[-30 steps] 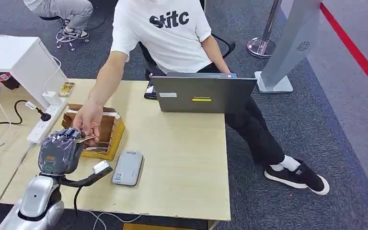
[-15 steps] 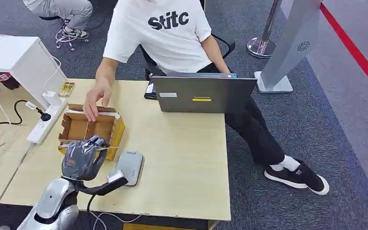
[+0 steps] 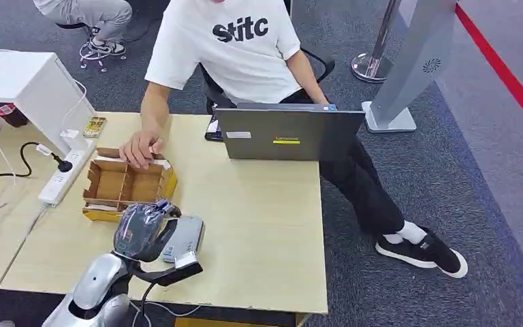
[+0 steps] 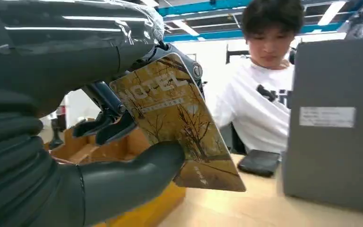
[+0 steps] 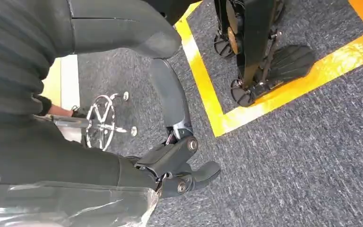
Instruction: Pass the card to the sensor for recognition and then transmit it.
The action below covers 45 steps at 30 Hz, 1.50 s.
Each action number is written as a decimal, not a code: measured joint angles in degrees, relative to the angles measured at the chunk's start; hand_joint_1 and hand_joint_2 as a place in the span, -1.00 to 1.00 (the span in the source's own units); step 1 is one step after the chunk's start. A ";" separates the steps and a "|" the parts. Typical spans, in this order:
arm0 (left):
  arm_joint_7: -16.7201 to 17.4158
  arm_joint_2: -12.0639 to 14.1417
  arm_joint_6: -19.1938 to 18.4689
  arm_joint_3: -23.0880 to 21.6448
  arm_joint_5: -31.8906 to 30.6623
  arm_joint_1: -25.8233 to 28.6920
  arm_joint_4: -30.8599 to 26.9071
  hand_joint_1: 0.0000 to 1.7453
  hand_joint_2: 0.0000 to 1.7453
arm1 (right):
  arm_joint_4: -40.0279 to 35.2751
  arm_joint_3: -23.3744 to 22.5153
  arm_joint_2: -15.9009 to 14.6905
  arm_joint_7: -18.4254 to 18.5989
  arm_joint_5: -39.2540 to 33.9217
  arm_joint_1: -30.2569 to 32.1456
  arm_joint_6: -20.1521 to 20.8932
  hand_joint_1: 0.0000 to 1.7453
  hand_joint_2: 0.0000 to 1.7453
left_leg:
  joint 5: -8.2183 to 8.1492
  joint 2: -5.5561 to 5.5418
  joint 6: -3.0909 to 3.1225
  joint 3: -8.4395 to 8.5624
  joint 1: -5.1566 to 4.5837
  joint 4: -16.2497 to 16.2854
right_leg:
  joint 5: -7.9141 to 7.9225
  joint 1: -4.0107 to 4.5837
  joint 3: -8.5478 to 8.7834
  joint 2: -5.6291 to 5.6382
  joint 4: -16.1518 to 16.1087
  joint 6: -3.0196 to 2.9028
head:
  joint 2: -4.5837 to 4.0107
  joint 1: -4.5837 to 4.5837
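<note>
The head view looks forward and steeply down from high on the robot onto a wooden table (image 3: 265, 225), far enough to take in the laptop (image 3: 289, 133), the cardboard box (image 3: 126, 184) and the seated person (image 3: 235, 48). The left wrist view sits close behind the left hand (image 4: 75, 142), low over the tabletop, facing past the fingers (image 4: 106, 127) toward that same laptop, box and person; these two views share them. The right wrist view looks down past the right hand (image 5: 137, 118) at grey carpet (image 5: 312, 156) with yellow floor tape (image 5: 208, 94).
</note>
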 joint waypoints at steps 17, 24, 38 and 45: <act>3.06 -0.39 -4.50 -6.30 -2.67 -3.56 8.18 1.00 1.00 | 0.00 -1.12 0.00 0.15 2.39 -0.05 0.92 -1.00 1.00 | 0.00 0.01 0.00 0.00 0.02 0.00 | 0.00 0.00 -0.01 0.01 0.01 0.00 | 0.00 -0.02; 3.85 -0.26 -5.49 -6.71 -3.00 -3.86 10.10 1.00 1.00 | 0.00 -1.92 0.00 0.28 3.00 -0.04 0.92 -1.00 1.00 | 0.00 0.00 0.00 -0.01 0.00 0.00 | 0.00 0.00 -0.01 0.00 0.00 0.00 | 0.00 0.00; 4.00 -0.11 -6.76 -7.09 -2.67 -4.61 10.54 1.00 1.00 | 0.00 -2.43 0.00 0.35 3.32 -0.03 0.96 -1.00 1.00 | 0.00 0.00 0.00 0.00 0.01 0.00 | 0.01 0.00 0.00 0.00 0.01 0.00 | -0.02 0.00; 3.56 0.46 -2.96 -7.09 0.27 -6.08 10.41 1.00 1.00 | 0.00 -2.60 0.00 0.22 4.17 -0.04 0.99 -1.00 1.00 | 0.01 -0.01 0.00 -0.01 0.01 0.00 | 0.01 0.00 0.00 -0.01 0.01 0.00 | 0.00 0.00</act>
